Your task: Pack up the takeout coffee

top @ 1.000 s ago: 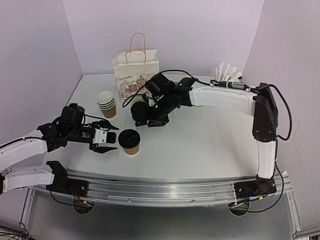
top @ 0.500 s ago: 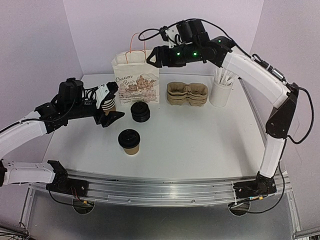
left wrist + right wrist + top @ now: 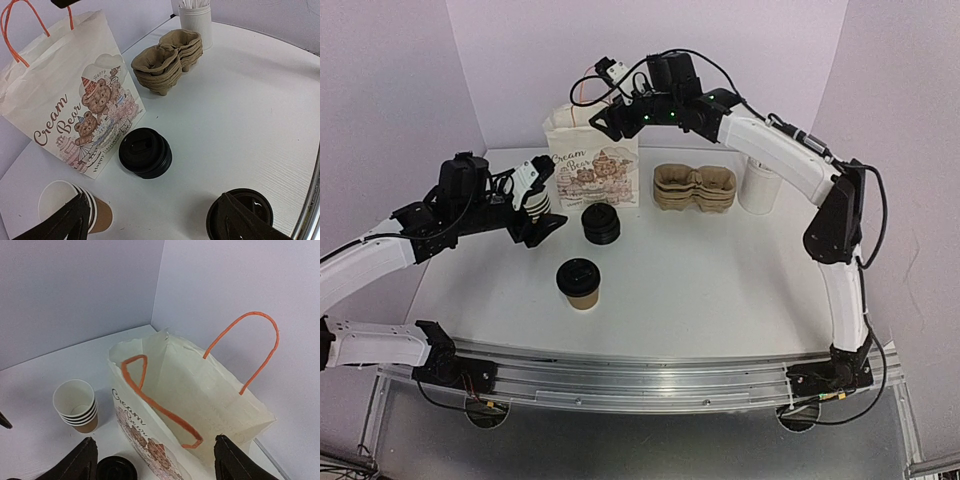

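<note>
The takeout coffee, a brown paper cup with a black lid, stands alone on the white table near the front. In the left wrist view the coffee shows partly behind one finger. My left gripper hovers open behind and left of it, by the stack of lidless cups, with nothing between its fingers. My right gripper hangs open over the mouth of the paper bag. The bag stands open below it, orange handles up.
A stack of black lids sits in front of the bag. Pulp cup carriers and a white holder of stirrers stand at the back right. Walls close the table at the back and sides.
My left gripper drew back from the coffee and rose toward the stacked cups. My right arm lifted off the lid stack and swung over the bag. Both grippers opened wider; the coffee stayed put.
</note>
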